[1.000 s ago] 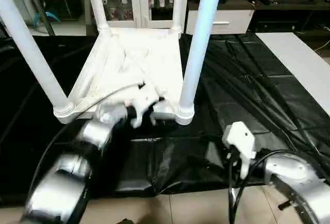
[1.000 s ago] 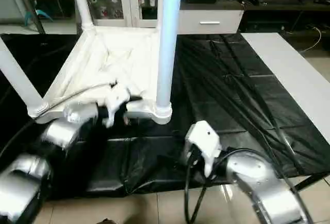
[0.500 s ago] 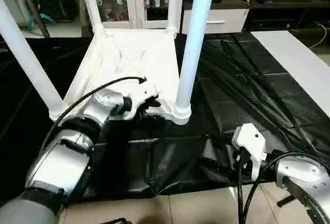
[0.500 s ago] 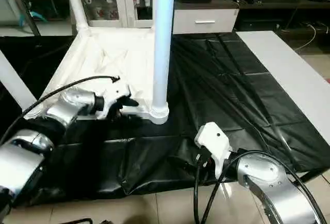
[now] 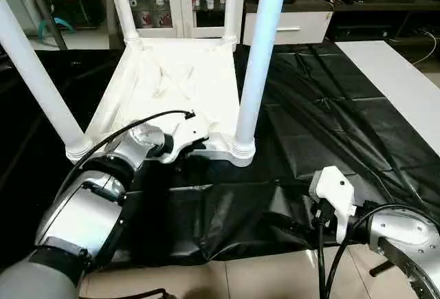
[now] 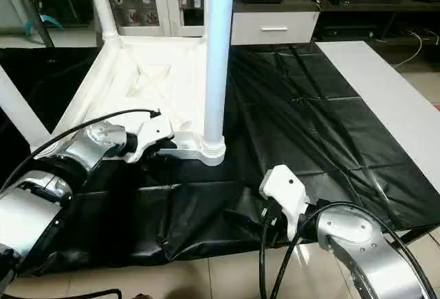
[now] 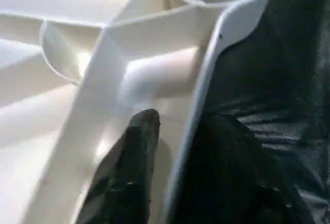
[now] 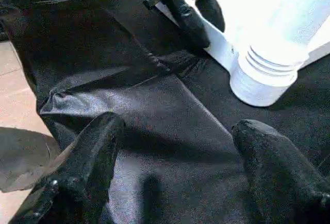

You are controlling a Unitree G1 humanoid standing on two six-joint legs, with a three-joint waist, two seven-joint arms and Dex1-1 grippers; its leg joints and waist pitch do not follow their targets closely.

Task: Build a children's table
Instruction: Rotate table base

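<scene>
Fingers of the left gripper (image 7: 170, 183) straddle the near rim of the tabletop (image 5: 165, 86): in the left wrist view one black finger (image 7: 129, 172) lies inside on the white ribbed underside and the other sits outside the edge, over the black sheet (image 5: 323, 127), so the pair is clamped on that rim wall. In the right wrist view the same two fingers show at the upper middle of the frame, pinching the white edge just beside the ringed corner socket (image 8: 263, 80).

Fingers of the right gripper (image 8: 175, 167) stand wide apart, one at the lower left of its wrist view and one at the lower right (image 8: 278, 167). They hold nothing and hover over the wrinkled black sheet, apart from the table.

Upside down, the children's table lies in the upper left of the left eye view, its X-ribbed underside facing up. Four white legs rise from its corners: the near right leg (image 5: 258, 51) at centre, the near left leg (image 5: 34, 72) at the left edge, and two far legs (image 5: 124, 3) near the top. A flat white board (image 5: 399, 79) lies at the right edge of the frame, well apart from the table. Tiled floor (image 5: 261, 278) shows along the bottom.
</scene>
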